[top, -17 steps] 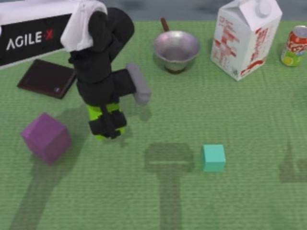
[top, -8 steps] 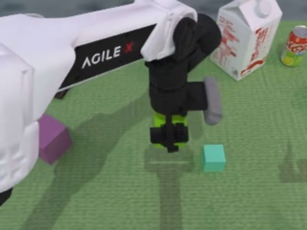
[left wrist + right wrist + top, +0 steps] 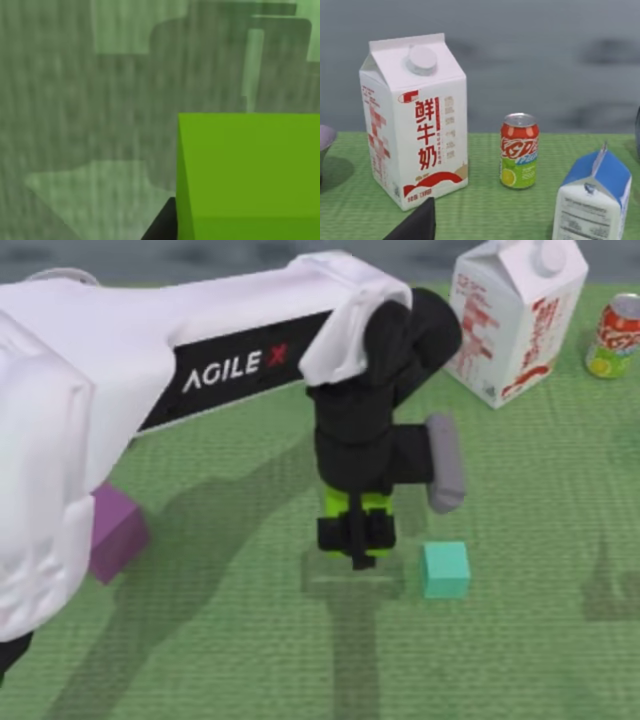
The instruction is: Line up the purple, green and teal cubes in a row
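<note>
Left tool (image 3: 355, 535) is pinching the green cube (image 3: 358, 504), black fingers (image 3: 335, 533) clamped on its sides, over the middle of the surface (image 3: 520, 660). Can't tell from the top view whether the cube touches the surface; in the left wrist view the cube (image 3: 250, 175) fills the lower corner with shadowed green mat behind it. Teal cube (image 3: 445, 569) sits on the surface just right of the left tool, a small gap between them. Purple cube (image 3: 115, 532) is well apart at the left, partly hidden under the white left arm (image 3: 150, 370). Green and teal are roughly level in a left-right line; purple lies close to that line.

Milk carton (image 3: 515, 315) and soda can (image 3: 612, 335) stand along the far right edge. Right wrist view shows the same carton (image 3: 417, 120) and can (image 3: 519, 150), plus a blue-topped carton (image 3: 592, 200) nearer. Right tool isn't visible in the top view.
</note>
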You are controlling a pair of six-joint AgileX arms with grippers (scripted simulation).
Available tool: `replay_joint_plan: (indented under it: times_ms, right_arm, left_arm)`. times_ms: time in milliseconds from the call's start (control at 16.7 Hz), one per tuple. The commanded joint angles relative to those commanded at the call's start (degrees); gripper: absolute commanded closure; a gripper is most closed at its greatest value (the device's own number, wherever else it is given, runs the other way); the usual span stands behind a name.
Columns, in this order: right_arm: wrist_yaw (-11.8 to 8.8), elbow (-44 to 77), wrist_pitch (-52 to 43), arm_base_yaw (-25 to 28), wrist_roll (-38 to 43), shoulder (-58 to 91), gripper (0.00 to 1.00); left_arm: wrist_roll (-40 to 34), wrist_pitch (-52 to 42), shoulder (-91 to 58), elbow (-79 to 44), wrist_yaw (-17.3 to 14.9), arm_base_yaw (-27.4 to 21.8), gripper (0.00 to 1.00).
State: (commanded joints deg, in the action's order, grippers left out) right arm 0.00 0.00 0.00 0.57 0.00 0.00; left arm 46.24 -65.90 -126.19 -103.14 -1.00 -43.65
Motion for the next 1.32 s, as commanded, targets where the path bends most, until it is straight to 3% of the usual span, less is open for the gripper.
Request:
replay_joint_plan:
  times_ms: [300,540,1320]
  right_arm:
    - [0.0,0.0,0.0,0.0,0.0,0.0,0.0]
    - [0.0,0.0,0.0,0.0,0.0,0.0,0.0]
    - [0.0,0.0,0.0,0.0,0.0,0.0,0.0]
  left_arm:
    - [0.2,8.8,-3.1,5.9,-0.1,-0.6,1.0]
    - [0.2,9.3,-3.3,6.3,-0.1,-0.7,1.0]
    - [0.2,9.3,-3.3,6.3,-0.1,-0.7,0.02]
